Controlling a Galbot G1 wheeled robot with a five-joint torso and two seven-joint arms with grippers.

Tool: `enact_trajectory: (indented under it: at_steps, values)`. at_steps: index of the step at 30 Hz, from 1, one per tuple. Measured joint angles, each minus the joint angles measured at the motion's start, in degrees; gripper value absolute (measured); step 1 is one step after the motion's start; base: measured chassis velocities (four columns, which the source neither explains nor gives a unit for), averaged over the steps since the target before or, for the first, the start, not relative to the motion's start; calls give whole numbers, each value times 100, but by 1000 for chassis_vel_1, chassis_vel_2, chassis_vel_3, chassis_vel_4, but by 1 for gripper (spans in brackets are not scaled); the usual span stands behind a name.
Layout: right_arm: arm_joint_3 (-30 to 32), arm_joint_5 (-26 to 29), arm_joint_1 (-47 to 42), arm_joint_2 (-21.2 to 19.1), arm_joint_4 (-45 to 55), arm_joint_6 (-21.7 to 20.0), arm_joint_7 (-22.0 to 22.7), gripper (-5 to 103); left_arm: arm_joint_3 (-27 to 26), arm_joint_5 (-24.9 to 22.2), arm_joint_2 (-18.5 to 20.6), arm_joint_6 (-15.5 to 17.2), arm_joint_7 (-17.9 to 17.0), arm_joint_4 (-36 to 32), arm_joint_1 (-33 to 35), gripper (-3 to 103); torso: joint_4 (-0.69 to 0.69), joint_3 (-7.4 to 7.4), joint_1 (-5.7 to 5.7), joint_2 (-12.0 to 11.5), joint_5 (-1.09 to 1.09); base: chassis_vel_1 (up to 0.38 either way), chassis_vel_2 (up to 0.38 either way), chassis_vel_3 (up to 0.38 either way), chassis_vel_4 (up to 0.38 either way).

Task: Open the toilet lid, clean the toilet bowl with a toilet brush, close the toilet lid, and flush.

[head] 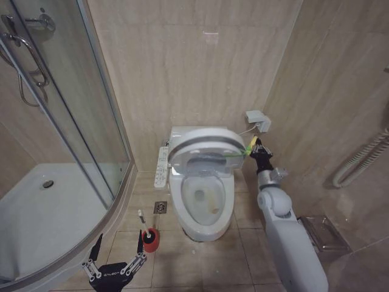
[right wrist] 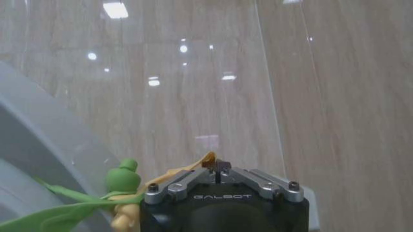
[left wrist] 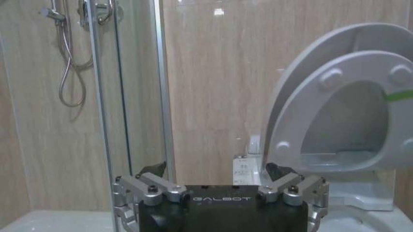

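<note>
Beige-tiled bathroom: right gripper (head: 256,146) is pinching the yellow-green band (head: 242,152), holding the toilet lid (head: 203,141) raised beside it.
Smooth plastic lid and ring seat (left wrist: 348,113) are leaning over the glossy ceramic toilet bowl (head: 203,210); the thin band may be slipping, dropping them. Left gripper (head: 115,258), spread, is hovering by the toilet brush (head: 148,234).

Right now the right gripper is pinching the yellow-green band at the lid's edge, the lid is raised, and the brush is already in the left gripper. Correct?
Not quite. In the head view the toilet brush stands in its red holder on the floor beside the open left gripper. The right gripper does pinch the band, and the toilet lid is raised.
</note>
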Motion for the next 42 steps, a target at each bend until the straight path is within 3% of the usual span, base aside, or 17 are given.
enact_trajectory:
  at_steps: [25,32,34,42]
  values:
    - [-519,-307,2163,79,-2119,-81,29,0,0,0,-1,0,0,0,0,100,-7,0,0,0,0,0,0,0,0]
    - [-791,-509,3012,231,-2865,-27,-14,0,1,0,-2,0,0,0,0,100,3,0,1,0,0,0,0,0,0]
    - [-798,-551,3125,254,-2992,-14,-14,0,0,0,0,0,0,0,0,100,-3,0,0,0,-1,0,0,0,0]
    - [-742,-625,3269,359,-3125,10,-28,0,0,0,-1,0,0,0,0,100,-1,0,0,0,-1,0,0,0,0]
